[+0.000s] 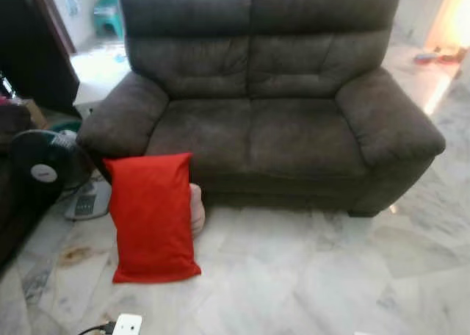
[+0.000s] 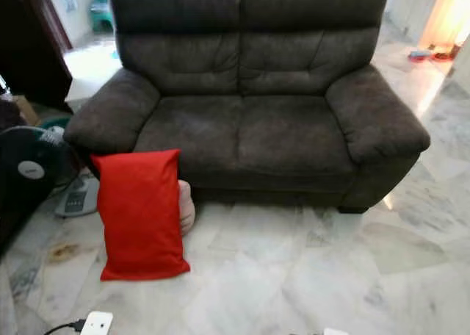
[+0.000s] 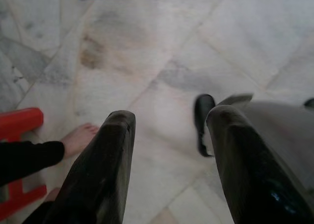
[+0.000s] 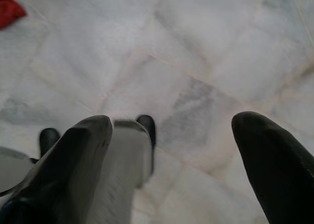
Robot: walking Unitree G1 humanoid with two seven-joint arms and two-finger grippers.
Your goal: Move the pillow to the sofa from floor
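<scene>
The red pillow (image 1: 153, 216) stands on its end on the marble floor (image 1: 308, 276), leaning against the front of my grey sofa (image 1: 257, 100) below its left armrest, with something pale tucked behind it that I cannot identify. My left gripper (image 3: 169, 135) and my right gripper (image 4: 169, 135) both hang over bare floor with fingers spread apart, holding nothing. Beside my left fingers (image 3: 105, 170) a person's bare foot (image 3: 81, 138) rests near a red stool (image 3: 19, 160), and a black fan (image 1: 44, 166) stands left of the sofa.

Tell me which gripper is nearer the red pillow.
Left, probably. The left gripper hangs over floor with the red pillow edge just ahead; the right gripper sees only a pillow corner farther off.
</scene>
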